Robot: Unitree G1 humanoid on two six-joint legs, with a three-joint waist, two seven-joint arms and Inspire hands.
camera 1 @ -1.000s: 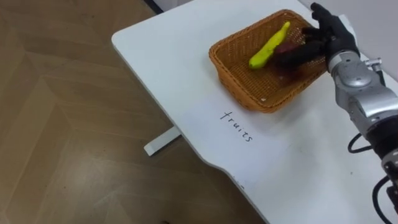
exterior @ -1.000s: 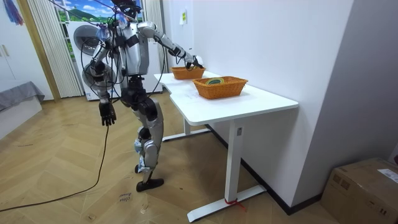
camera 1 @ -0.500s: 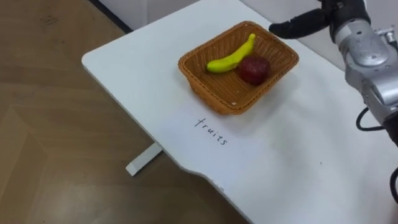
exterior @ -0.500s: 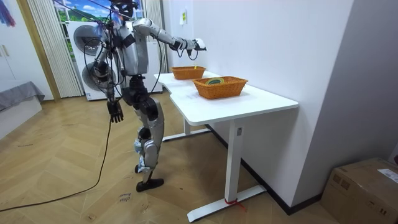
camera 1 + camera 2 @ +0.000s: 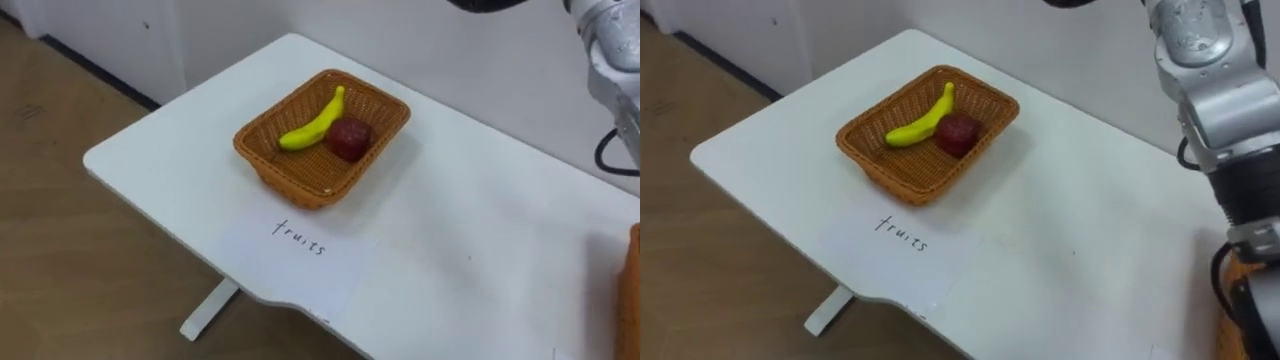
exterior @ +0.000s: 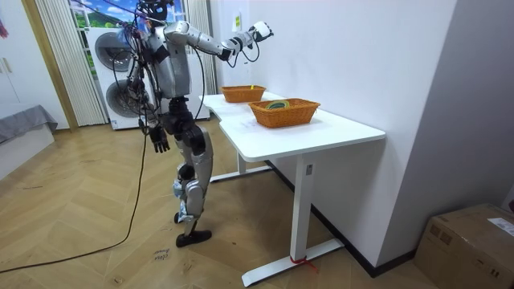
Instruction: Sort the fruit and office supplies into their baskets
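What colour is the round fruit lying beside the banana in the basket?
The round fruit is dark red, clearest in the left eye view.

The basket [image 5: 322, 135] is rough woven wicker. Inside it, the banana [image 5: 312, 122] looks smooth and waxy and the red fruit [image 5: 349, 138] dull-skinned. The counter [image 5: 480, 250] is smooth matt white, its label [image 5: 300, 245] plain paper. The floor [image 5: 70, 270] is satin wood parquet.
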